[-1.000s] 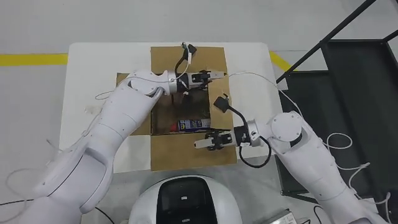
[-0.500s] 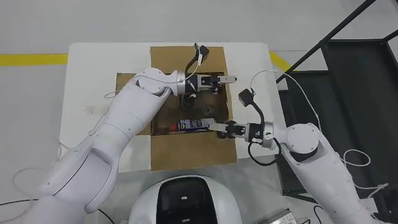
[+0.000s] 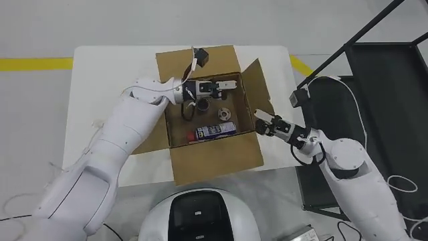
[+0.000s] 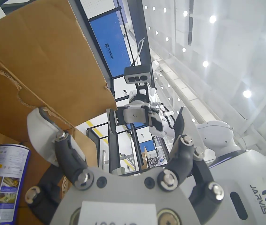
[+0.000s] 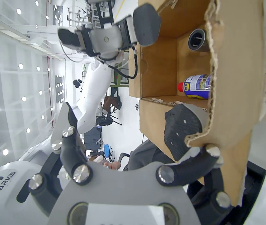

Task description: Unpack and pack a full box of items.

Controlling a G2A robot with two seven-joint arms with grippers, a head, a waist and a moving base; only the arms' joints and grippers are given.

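Box (image 3: 214,159), left tool (image 3: 228,86) over opening, right tool (image 3: 259,116) at side flap (image 3: 257,84)

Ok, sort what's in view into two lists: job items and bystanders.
Job:
cardboard box, flaps open
spray can, lying inside it
round metal part, inside it
left gripper, over the box
right gripper, at a side flap

Bystanders:
white table
black rack
yellow floor line

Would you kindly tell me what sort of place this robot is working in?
Probably a robotics lab or workshop hall: a high ceiling with rows of spotlights, a yellow line on the grey floor, and a black metal rack beside the white table.
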